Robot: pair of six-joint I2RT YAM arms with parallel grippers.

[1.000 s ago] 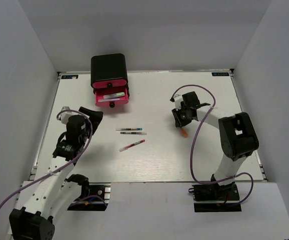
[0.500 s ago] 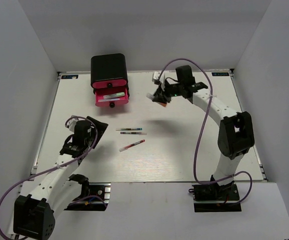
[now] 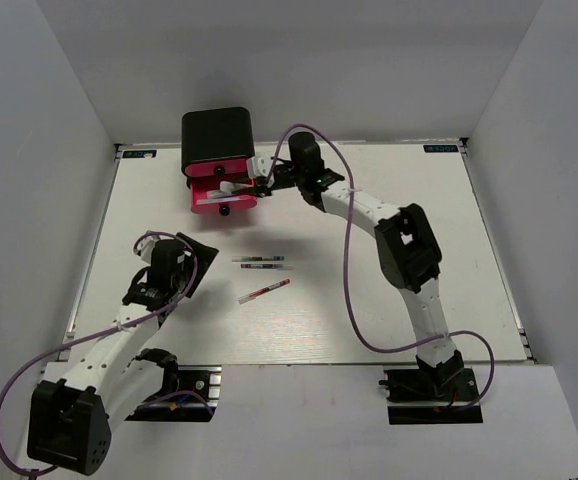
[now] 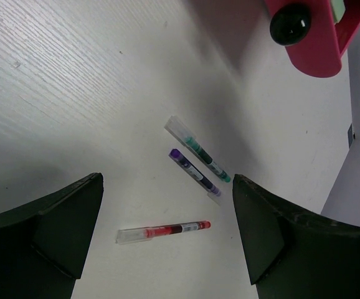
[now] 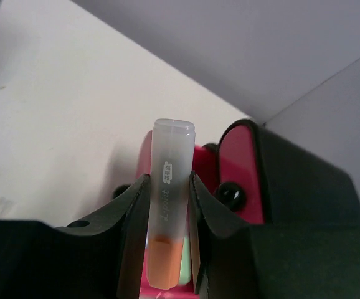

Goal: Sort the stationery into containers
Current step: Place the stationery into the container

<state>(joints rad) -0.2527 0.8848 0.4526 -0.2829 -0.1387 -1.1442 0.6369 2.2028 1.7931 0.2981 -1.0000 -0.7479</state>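
My right gripper (image 3: 252,181) is shut on the orange marker (image 5: 167,218), which has a frosted cap, and holds it over the open pink drawer (image 3: 223,196) of the black cabinet (image 3: 217,134). Something green shows in the drawer below the marker. My left gripper (image 3: 191,262) is open and empty above the table, left of the pens. A green pen and a purple pen lie side by side mid-table, and the red pen (image 3: 264,291) lies just nearer. In the left wrist view the red pen (image 4: 164,231) lies between my fingers and the green and purple pens (image 4: 195,161) lie beyond. The blue marker and eraser are out of view.
The cabinet stands at the far left of the white table (image 3: 389,290). Grey walls close in the table on three sides. The drawer's black knob (image 4: 290,23) shows at the top of the left wrist view.
My right arm has swung from the right side of the table to the far left, carrying the orange marker over the open drawer. My left gripper has drawn back slightly toward the pens' left.
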